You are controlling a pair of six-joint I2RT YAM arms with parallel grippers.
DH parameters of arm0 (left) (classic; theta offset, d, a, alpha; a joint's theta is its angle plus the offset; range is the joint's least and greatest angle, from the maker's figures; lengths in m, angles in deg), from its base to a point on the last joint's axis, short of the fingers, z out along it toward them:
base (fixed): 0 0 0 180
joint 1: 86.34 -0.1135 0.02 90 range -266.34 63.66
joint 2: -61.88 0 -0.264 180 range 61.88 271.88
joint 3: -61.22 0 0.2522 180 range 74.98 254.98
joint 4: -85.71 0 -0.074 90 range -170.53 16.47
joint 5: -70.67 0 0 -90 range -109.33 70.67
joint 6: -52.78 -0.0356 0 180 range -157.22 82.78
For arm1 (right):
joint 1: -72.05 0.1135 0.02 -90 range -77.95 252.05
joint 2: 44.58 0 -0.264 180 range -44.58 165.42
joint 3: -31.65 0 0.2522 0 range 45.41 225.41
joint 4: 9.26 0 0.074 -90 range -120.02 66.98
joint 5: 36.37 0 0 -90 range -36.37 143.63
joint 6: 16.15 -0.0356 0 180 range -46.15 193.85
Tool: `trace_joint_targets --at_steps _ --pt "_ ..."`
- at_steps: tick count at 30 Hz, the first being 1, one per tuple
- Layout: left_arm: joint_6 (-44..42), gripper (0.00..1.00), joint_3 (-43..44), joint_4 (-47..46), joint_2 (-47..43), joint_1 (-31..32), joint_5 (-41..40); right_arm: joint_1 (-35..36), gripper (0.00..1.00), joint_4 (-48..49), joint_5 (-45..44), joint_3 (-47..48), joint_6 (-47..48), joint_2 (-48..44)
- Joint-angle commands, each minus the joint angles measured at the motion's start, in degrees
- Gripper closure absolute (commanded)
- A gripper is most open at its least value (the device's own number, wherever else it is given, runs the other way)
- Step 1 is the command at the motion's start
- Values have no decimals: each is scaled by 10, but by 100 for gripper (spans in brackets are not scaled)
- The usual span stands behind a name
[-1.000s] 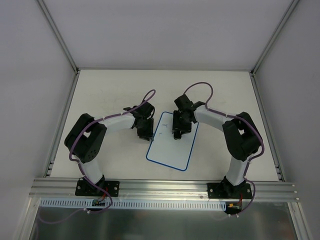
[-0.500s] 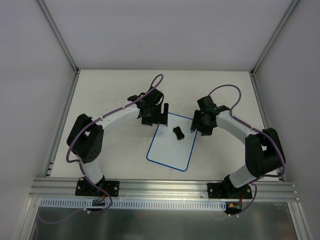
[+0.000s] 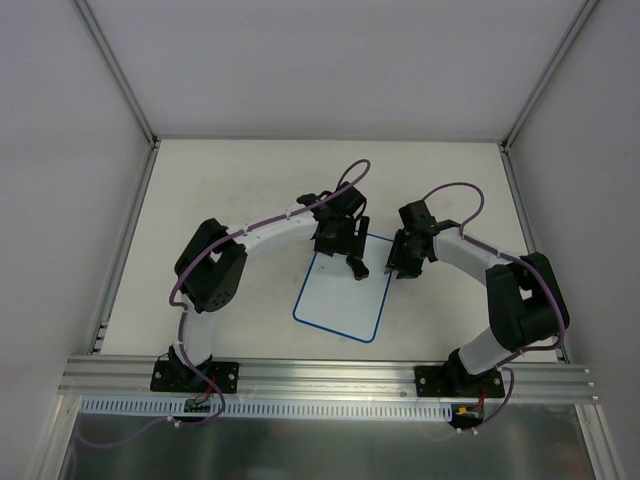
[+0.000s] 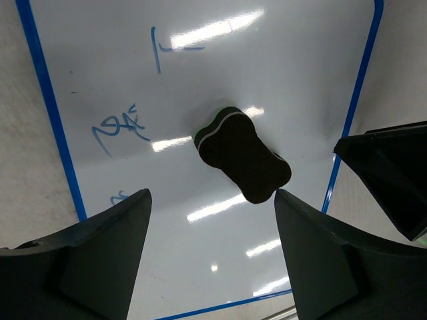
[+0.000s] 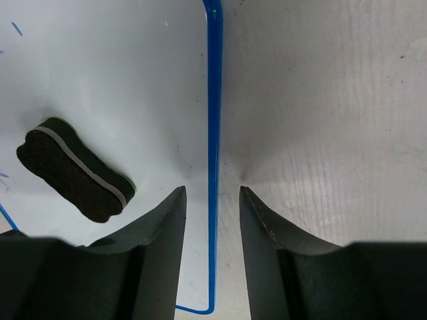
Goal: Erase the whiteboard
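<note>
On the whiteboard [image 4: 280, 67], an eraser [image 4: 243, 157]; left hand [image 4: 210, 195], right hand [image 5: 211, 192] both apart

Eraser [image 4: 243, 163] on whiteboard [image 4: 293, 73] w/ blue marks [image 4: 120, 127], L gripper [image 4: 211, 200] spread wide

whiteboard [image 4: 280, 87]: smooth glossy white face with strong glare streaks, shiny blue rim. eraser [image 4: 243, 163]: matt black, felt-like pad, pale band along its edge. table [image 5: 320, 100]: matt off-white, faintly grainy and speckled. left gripper [image 4: 210, 193] fingers [image 4: 100, 260]: matt black plastic. rail [image 3: 330, 378]: brushed bare metal.
</note>
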Motion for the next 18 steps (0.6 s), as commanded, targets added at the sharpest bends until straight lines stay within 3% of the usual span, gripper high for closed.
trace_joint_targets --at_steps 1,10,18 --pt "-6 26 37 17 17 16 -30 -4 61 24 10 -7 -16 10" --pt "21 27 52 19 53 24 -24 -5 65 50 21 -20 -21 30" --pt "35 34 55 20 85 26 -9 -5 77 54 11 -29 -18 33"
